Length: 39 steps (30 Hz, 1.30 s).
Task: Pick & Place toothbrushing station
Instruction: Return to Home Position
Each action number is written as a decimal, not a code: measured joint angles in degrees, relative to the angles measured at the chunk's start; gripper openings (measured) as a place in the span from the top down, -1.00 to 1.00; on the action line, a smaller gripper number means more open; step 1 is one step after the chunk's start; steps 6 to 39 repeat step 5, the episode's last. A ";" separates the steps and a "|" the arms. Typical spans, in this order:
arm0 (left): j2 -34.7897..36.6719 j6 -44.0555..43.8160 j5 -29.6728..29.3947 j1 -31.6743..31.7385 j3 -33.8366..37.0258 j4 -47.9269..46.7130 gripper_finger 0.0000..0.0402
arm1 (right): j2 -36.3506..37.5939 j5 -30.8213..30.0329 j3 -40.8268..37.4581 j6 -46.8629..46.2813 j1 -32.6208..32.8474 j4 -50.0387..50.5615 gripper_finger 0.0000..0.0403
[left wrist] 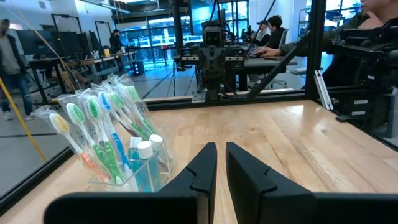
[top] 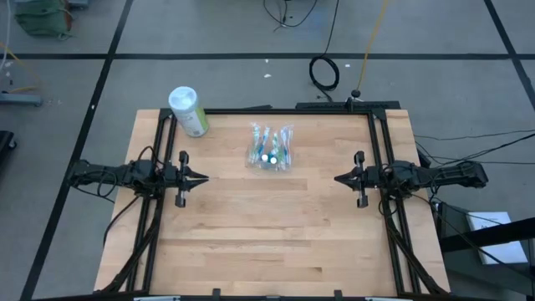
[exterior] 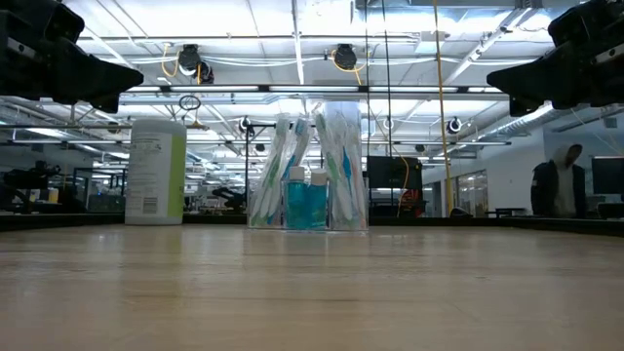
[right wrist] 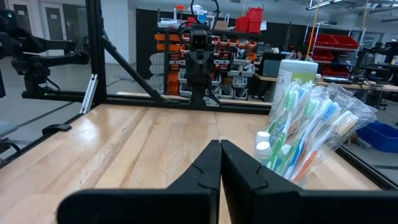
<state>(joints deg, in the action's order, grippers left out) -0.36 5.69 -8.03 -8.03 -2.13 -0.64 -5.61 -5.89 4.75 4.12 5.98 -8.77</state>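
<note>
The toothbrushing station (top: 269, 147) is a small clear holder that stands on its base at the table's far middle. It holds wrapped toothbrushes and two little blue bottles with white caps (exterior: 308, 175) (left wrist: 115, 140) (right wrist: 305, 134). My left gripper (top: 203, 177) (left wrist: 221, 146) hovers level over the table's left side, its fingers a narrow slit apart with nothing between them. My right gripper (top: 338, 178) (right wrist: 220, 142) hovers level over the right side, shut and holding nothing. The two point at each other, with the station beyond the line between them.
A pale-green cylinder with a white lid (top: 189, 111) (exterior: 156, 172) stands upright at the table's far left, left of the station. Dark frame rails (top: 378, 142) run along the table's left and right sides. Bare wood (top: 267, 234) fills the near half. People show in the room behind.
</note>
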 joint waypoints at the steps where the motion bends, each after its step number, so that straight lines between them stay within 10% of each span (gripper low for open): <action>1: 0.00 0.00 0.00 0.00 0.00 0.00 0.79 | 0.00 0.00 0.00 0.00 0.00 0.00 0.99; 39: 0.00 0.00 0.00 0.00 0.00 0.00 0.79 | 0.00 0.00 0.00 0.00 0.00 0.01 0.99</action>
